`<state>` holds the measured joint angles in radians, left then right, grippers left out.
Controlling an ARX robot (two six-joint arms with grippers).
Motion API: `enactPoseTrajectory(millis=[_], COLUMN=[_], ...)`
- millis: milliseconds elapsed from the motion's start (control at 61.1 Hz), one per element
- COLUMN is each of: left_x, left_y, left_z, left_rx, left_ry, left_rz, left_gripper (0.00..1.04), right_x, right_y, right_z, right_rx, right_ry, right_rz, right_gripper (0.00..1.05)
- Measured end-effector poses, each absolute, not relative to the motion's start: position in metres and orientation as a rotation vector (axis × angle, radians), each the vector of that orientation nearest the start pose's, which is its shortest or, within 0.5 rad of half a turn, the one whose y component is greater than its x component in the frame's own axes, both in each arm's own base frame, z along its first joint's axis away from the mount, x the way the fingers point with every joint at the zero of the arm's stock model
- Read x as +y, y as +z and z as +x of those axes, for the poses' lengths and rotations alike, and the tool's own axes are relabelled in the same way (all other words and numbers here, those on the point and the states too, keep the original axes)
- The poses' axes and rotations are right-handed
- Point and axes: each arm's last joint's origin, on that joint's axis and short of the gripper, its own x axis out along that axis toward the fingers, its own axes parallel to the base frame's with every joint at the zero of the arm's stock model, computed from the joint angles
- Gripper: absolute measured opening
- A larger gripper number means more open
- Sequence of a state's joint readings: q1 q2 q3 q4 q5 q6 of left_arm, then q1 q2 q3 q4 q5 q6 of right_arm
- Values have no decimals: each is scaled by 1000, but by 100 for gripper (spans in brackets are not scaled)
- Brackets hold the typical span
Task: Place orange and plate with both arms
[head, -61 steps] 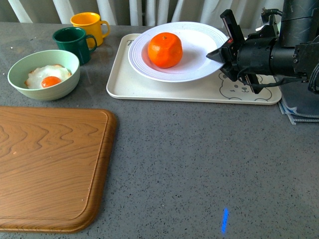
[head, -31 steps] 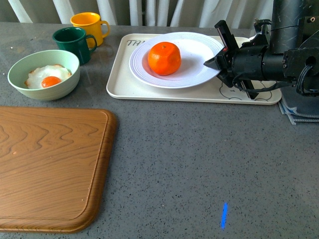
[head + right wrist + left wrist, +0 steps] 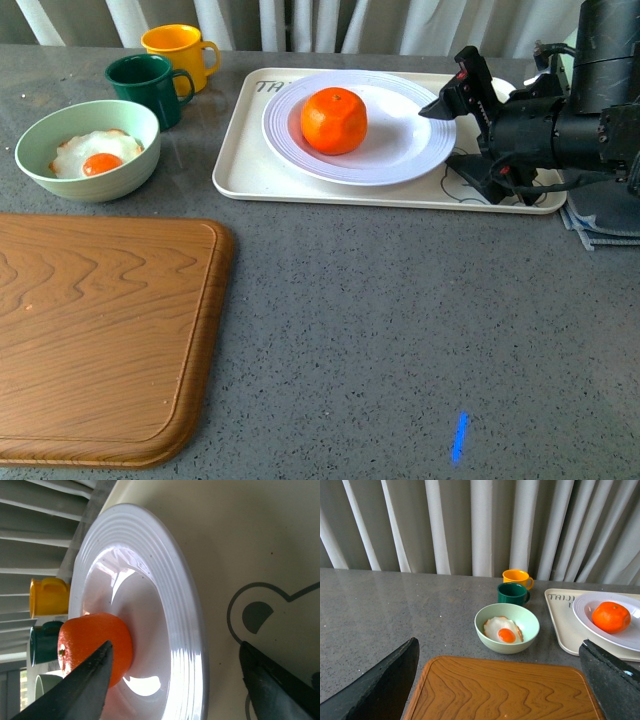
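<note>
A grey speckled counter seen from the robot's body camera, with the orange (image 3: 334,120) sitting inside the white plate (image 3: 400,150), and the plate resting on a cream tray (image 3: 240,170) at the far middle of the counter. Both task items appear to be set down, so the placing looks close to finished; what seems left is for the arm to draw clear. The right gripper (image 3: 462,135) reaches in from the right edge, level with the plate's right rim, its black arm lying low and roughly horizontal over the tray's right end. Its jaws stand spread, one finger above the rim and one below near the tray, holding nothing; in the right wrist view the right gripper's (image 3: 175,677) two dark fingers sit on either side of the ridged rim with clear space between them and the plate. The left gripper (image 3: 500,680) is out of the body camera's view; its own wrist view shows two dark fingers wide apart and empty, raised over a wooden board (image 3: 100,330) at the near left. At the far left sit a pale green bowl (image 3: 40,165) with a fried egg, a dark green mug (image 3: 145,85) and a yellow mug (image 3: 175,50)
</note>
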<state>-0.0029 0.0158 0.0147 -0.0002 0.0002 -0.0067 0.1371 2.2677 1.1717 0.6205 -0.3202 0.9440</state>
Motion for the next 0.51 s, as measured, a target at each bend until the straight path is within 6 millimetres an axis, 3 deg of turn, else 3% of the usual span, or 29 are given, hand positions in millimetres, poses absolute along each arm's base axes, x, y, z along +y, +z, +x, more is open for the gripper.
enactPoseTrajectory(millis=[115, 164, 376, 507], left_x=[0, 0, 0, 0], left_y=[167, 167, 167, 167], left_z=[98, 98, 98, 98], left_rx=[1, 1, 1, 1], left_ry=[-3, -3, -3, -3], left_rz=[-7, -7, -7, -7], left_gripper=[96, 96, 96, 96], right_x=[67, 66, 62, 58], right_y=[86, 93, 132, 161], right_z=[421, 415, 381, 348], right_rx=[634, 622, 542, 472], right_ry=[213, 229, 297, 353], right_rz=[926, 916, 811, 692], right_gripper=[94, 97, 96, 96])
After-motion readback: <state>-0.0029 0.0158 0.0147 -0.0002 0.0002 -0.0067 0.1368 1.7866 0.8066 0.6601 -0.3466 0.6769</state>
